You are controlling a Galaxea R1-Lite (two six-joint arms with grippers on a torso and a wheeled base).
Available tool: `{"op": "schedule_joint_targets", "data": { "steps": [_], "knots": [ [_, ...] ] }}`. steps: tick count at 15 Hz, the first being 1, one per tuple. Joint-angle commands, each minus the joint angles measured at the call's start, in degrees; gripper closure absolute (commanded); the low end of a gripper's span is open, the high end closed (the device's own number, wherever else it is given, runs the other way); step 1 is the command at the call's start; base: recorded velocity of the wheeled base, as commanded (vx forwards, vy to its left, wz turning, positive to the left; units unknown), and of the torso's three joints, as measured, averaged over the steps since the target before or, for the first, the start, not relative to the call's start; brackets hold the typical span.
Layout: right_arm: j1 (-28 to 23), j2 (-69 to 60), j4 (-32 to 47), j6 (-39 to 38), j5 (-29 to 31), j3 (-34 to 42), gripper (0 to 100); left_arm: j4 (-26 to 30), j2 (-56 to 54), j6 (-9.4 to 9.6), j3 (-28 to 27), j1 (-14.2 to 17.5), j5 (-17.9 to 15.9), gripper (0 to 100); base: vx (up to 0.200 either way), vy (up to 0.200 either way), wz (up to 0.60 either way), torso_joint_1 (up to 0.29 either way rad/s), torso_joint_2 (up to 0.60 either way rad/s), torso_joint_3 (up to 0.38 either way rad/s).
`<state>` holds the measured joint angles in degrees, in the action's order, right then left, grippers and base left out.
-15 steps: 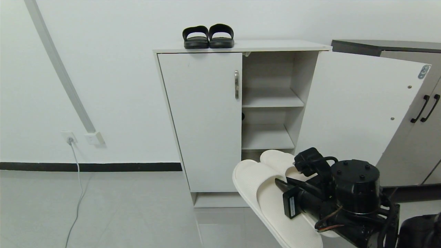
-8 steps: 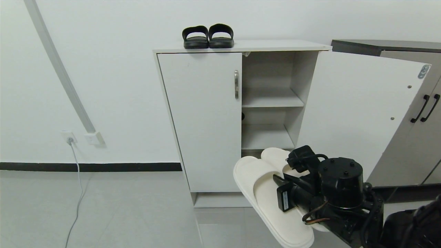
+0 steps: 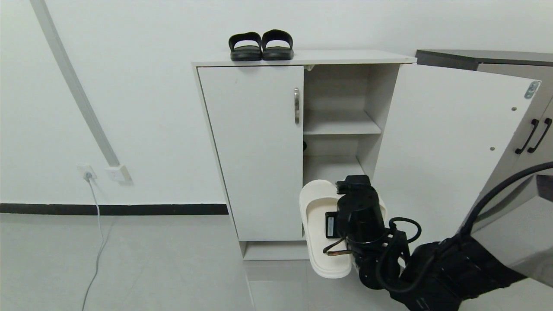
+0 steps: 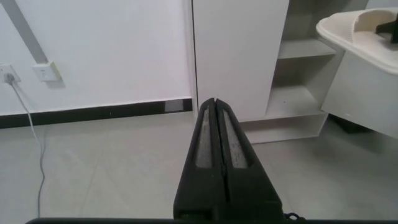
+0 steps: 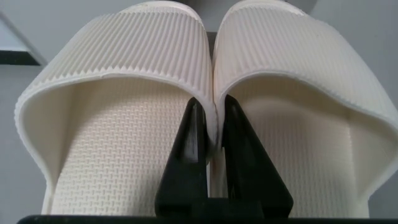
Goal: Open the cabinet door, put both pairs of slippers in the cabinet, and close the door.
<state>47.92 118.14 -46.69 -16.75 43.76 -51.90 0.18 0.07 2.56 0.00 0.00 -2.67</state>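
A plain white wall and grey tiled floor [image 3: 151, 268] surround the white 2-door wooden cabinet [image 3: 250, 151]. My right gripper [image 5: 212, 109] pinches the touching inner edges of 1 pair of cream ribbed foam slippers [image 3: 313, 216], toes toward the cabinet's lower opening. I should keep them level and push deep, clear of the open right door [image 3: 440, 138]. 1 pair of black rubber slides [image 3: 261, 45] sits on top. My left gripper [image 4: 215, 106] is closed, empty.

Cabinet [image 3: 354, 56] right bay open.
Left door [image 3: 255, 151] shut, blocks that half; right door [image 3: 449, 138] swung wide.
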Motion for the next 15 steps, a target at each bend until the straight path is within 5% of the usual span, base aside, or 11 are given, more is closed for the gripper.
{"op": "schedule_joint_targets", "data": {
  "steps": [1, 9, 15],
  "knots": [
    [0.6, 4.0, 0.5, -0.7, 1.0, -2.7, 100, 0.0, 0.0, -0.01, 0.0, 0.0, 0.0, 100, 0.000, 0.000, 0.00, 0.000, 0.00, 0.000],
    [-0.2, 4.6, 0.4, -0.7, 1.1, -2.3, 100, 0.1, 0.0, -0.45, 0.0, 0.0, 0.2, 100, 0.000, -0.175, 0.00, 0.003, 0.00, -0.001],
    [-0.7, 8.0, -2.8, 1.8, -3.3, -3.9, 100, 0.0, 0.0, -0.98, 0.0, 0.0, 0.3, 100, 0.000, 0.000, 0.00, 0.000, 0.00, 0.000]
  ]
}}
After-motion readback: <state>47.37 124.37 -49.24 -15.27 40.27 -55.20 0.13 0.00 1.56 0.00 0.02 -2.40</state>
